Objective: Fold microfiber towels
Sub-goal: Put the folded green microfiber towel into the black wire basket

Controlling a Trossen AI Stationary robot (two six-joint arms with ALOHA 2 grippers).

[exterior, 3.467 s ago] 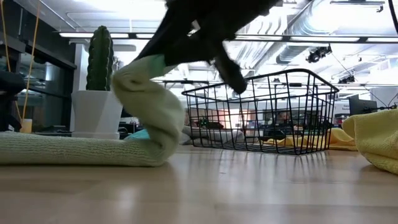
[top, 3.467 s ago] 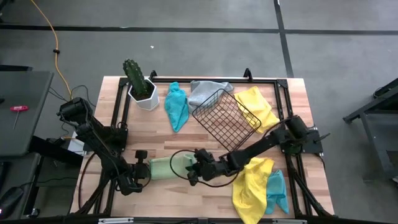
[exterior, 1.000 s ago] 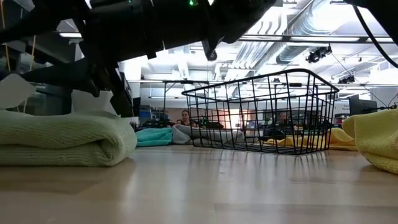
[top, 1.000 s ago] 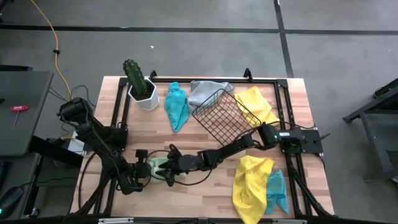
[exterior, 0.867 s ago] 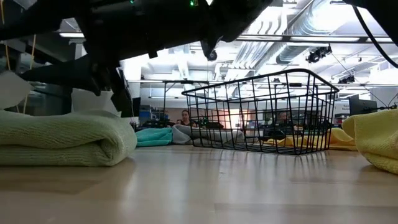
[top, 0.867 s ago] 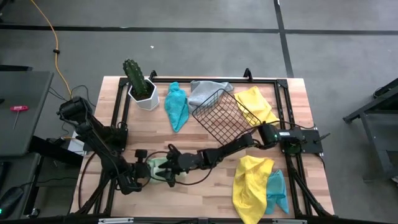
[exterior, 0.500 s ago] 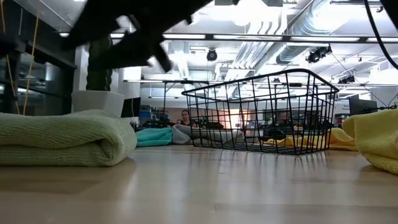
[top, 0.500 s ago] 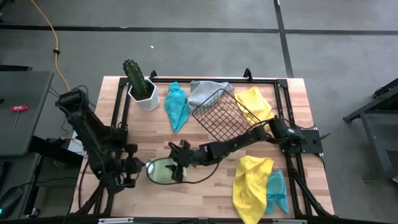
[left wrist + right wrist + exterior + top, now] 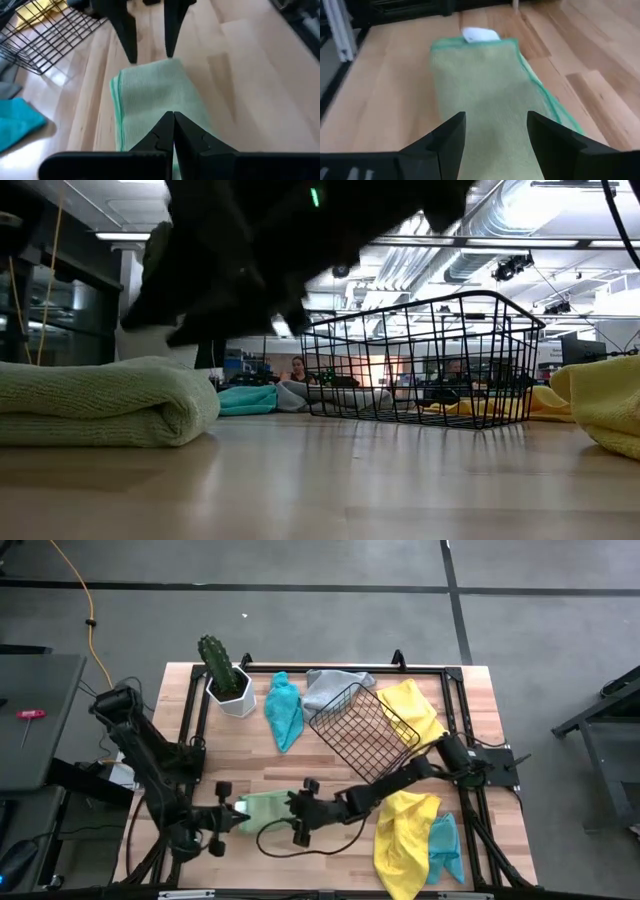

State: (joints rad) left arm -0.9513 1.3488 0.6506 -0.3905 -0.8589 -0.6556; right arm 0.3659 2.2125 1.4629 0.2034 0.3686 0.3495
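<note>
Light green towel (image 9: 262, 810) is lying folded into a narrow strip near the table's (image 9: 330, 850) front edge, left of centre. In the low view it's sitting flat with a rounded fold edge facing the middle of the table.

Left gripper (image 9: 228, 817) is sitting at the towel's left end, fingers (image 9: 167, 131) pressed together, tips over the cloth; can't tell whether they're pinching any fabric. Right gripper (image 9: 302, 810) is hovering at the towel's right end, fingers (image 9: 451, 134) part open, nothing between them but the towel surface below. In the left wrist view the right gripper's two fingers are standing apart just past the towel's far end.

Other towels:
- teal towel (image 9: 283, 710) bunched near the back edge, between the cactus pot (image 9: 232, 690) and the wire basket (image 9: 362, 732)
- grey towel (image 9: 328, 688) at the back edge, partly under the basket
- yellow towel (image 9: 415, 708) right of the basket, toward the back right
- second yellow towel (image 9: 402, 832) crumpled near the front right corner, with a second teal towel (image 9: 445, 845) just beside it on the right

Basket is standing in the middle of the table, tilted in the high view.
</note>
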